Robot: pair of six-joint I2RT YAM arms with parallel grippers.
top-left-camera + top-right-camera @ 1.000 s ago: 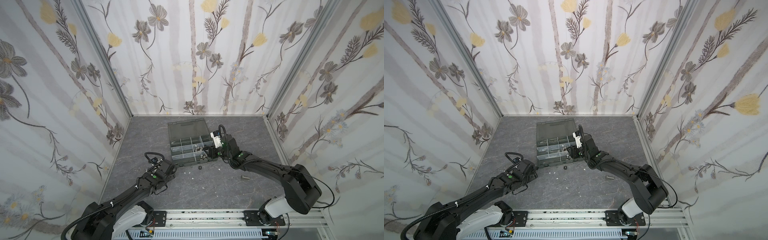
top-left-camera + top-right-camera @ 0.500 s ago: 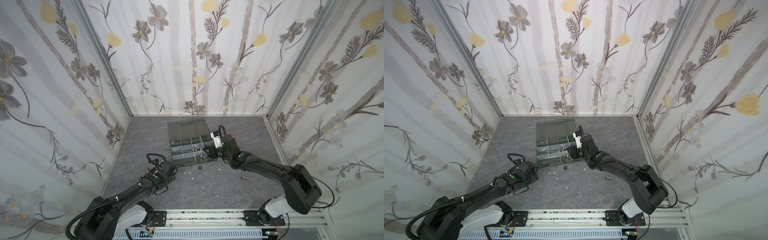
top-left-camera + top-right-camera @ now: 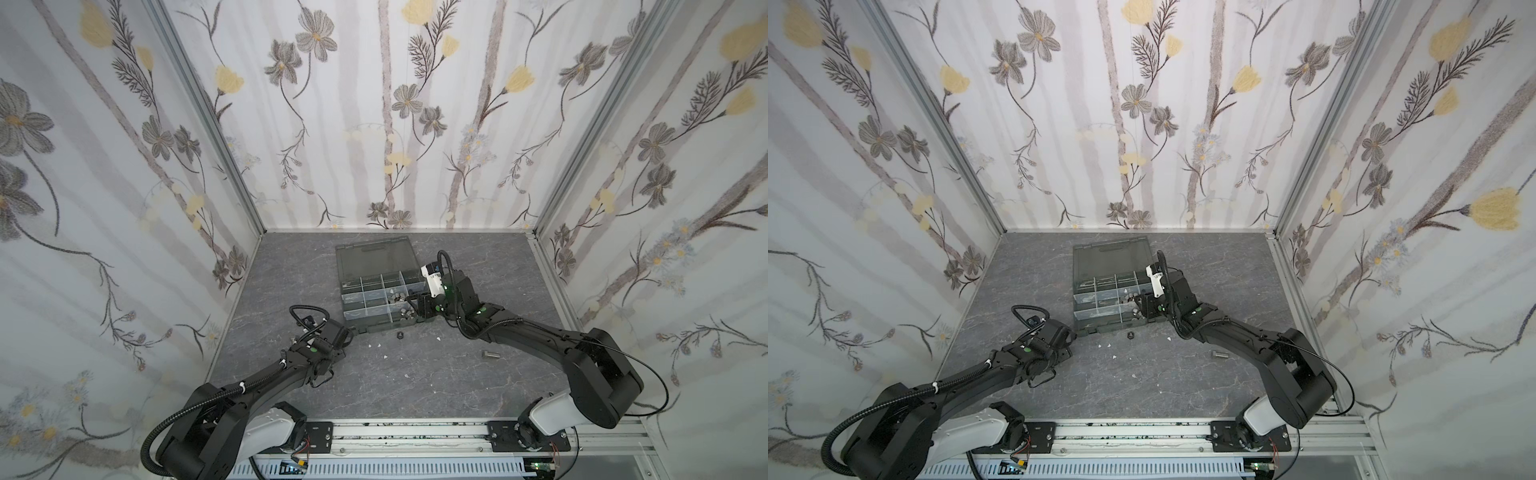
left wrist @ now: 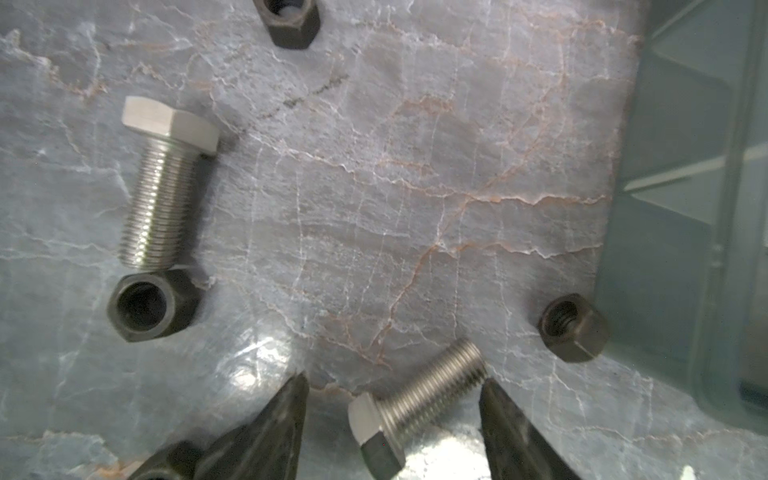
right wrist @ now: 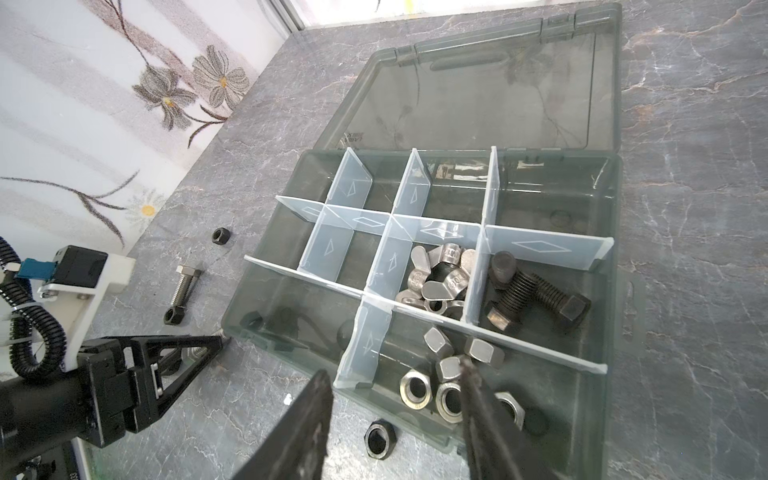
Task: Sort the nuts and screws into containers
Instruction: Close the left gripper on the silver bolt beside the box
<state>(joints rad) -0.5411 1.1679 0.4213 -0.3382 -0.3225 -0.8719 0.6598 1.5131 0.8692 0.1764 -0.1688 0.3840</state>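
In the left wrist view my left gripper (image 4: 395, 378) is open around a silver screw (image 4: 411, 407) lying on the table. One finger (image 4: 498, 419) touches its threaded tip and the other finger (image 4: 286, 415) stands off its head. In both top views this gripper (image 3: 345, 332) (image 3: 1069, 332) is low at the front left corner of the organizer box (image 3: 374, 328). My right gripper (image 5: 394, 368) (image 3: 415, 307) hangs open and empty over the box's front wall (image 5: 291, 353), above a black nut (image 5: 380, 438) on the table. Cells hold silver nuts (image 5: 446, 374), wing nuts (image 5: 440, 278) and black screws (image 5: 532, 295).
Beside my left gripper lie a larger silver screw (image 4: 164, 187) and four black nuts (image 4: 149, 305) (image 4: 291, 20) (image 4: 573, 328). Another silver screw (image 3: 490, 354) lies on the table by my right arm. The box lid (image 3: 376, 257) lies open behind the cells. White flecks dot the table.
My left arm has shifted slightly by the box's front left corner. The right arm has not moved.
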